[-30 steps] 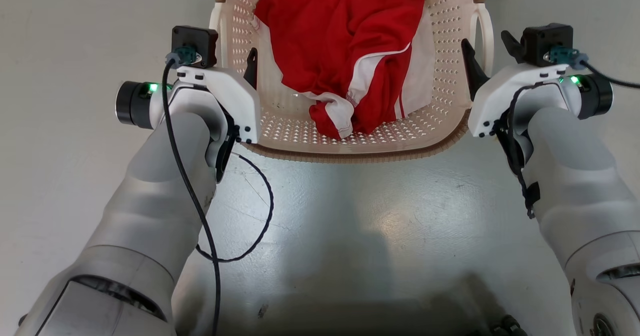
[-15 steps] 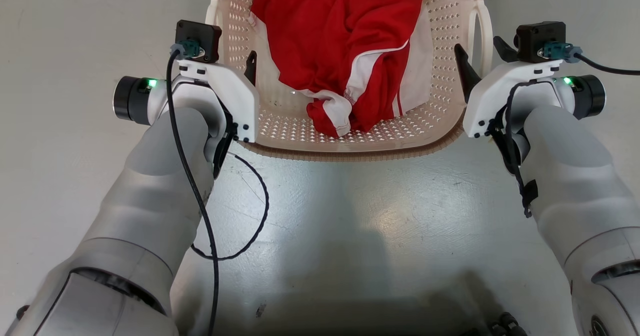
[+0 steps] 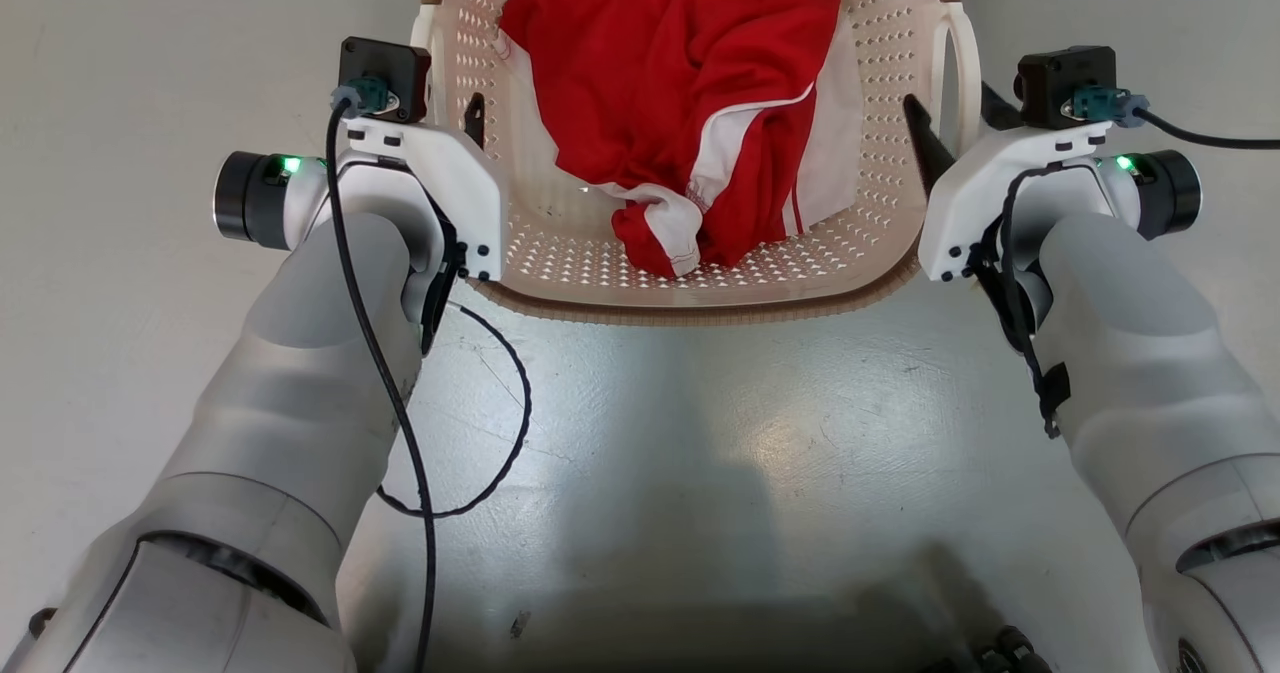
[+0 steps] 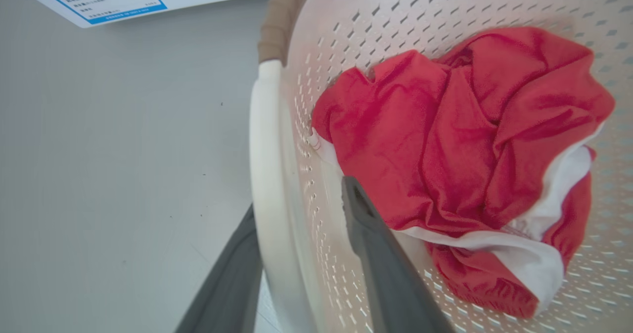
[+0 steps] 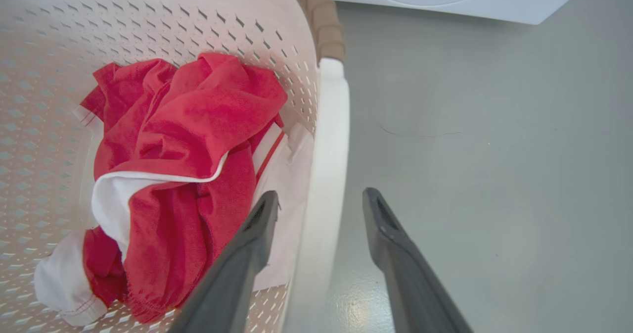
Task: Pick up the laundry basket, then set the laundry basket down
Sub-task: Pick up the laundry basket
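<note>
**Both grippers held over the basket handles; grasp not yet closed**

Over the last second both arms stay almost still along the sides of the laundry basket (image 3: pixel 885 183). The basket stays where it is on the floor (image 3: pixel 700 433), directly ahead of the robot, with a red garment (image 3: pixel 680 63) inside. Each side handle now lies between a pair of fingers. This reads as the end of the approach step; closing and lifting remain to be done.

The left gripper (image 4: pixel 299 194) has its fingers spread apart. One is outside the left handle (image 4: pixel 267 140) and one is inside the basket, by the perforated wall. Whether the outer finger touches the handle cannot be told.

The right gripper (image 5: pixel 320 193) also has its fingers spread apart, straddling the right handle (image 5: pixel 332 125), with a visible gap on the outer side. Neither pair clamps anything.

Both forearms reach forward and angle slightly inward, roughly symmetric about the basket, fingers pointing away from the robot.
</note>
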Available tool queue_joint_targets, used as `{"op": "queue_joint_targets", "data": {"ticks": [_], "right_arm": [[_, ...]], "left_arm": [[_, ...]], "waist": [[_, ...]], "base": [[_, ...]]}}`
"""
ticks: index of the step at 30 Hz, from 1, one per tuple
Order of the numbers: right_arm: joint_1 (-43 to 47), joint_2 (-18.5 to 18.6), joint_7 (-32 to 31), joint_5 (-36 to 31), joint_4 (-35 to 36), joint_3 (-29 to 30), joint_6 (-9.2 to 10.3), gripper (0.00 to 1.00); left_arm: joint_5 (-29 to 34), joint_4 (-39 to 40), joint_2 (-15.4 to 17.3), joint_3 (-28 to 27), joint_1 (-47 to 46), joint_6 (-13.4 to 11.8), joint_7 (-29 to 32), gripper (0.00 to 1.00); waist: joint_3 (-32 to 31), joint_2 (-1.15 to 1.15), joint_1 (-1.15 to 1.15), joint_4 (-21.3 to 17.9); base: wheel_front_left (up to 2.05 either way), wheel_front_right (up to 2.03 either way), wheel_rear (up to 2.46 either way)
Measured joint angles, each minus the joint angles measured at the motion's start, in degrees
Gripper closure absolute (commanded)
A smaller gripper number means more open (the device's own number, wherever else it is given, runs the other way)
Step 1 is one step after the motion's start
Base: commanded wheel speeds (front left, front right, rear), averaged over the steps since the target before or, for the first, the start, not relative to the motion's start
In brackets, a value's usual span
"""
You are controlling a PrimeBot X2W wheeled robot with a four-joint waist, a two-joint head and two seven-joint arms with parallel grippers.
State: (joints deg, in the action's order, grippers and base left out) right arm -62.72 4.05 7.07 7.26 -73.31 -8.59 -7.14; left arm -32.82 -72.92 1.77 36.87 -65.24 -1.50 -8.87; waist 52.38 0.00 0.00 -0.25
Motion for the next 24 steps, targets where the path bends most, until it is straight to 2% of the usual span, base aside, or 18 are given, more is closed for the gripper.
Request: {"op": "queue_joint_targets", "data": {"ticks": [15, 24], "right_arm": [[-0.31, 0.12, -1.07, 1.40, -0.83, -1.38, 0.03, 1.00], [8.00, 0.02, -3.55, 8.65, 1.12, -8.34, 0.04, 1.00]], "left_arm": [[-2.05, -0.78, -0.05, 1.19, 0.47, 0.01, -0.29, 1.00], [-3.02, -1.20, -0.09, 2.75, 7.53, -0.15, 0.77, 1.00]], "waist": [[-2.63, 0.00, 0.00, -0.02], [-8.09, 0.00, 0.00, 0.05]], "base": [[0.00, 0.00, 0.00], [0.00, 0.00, 0.00]]}}
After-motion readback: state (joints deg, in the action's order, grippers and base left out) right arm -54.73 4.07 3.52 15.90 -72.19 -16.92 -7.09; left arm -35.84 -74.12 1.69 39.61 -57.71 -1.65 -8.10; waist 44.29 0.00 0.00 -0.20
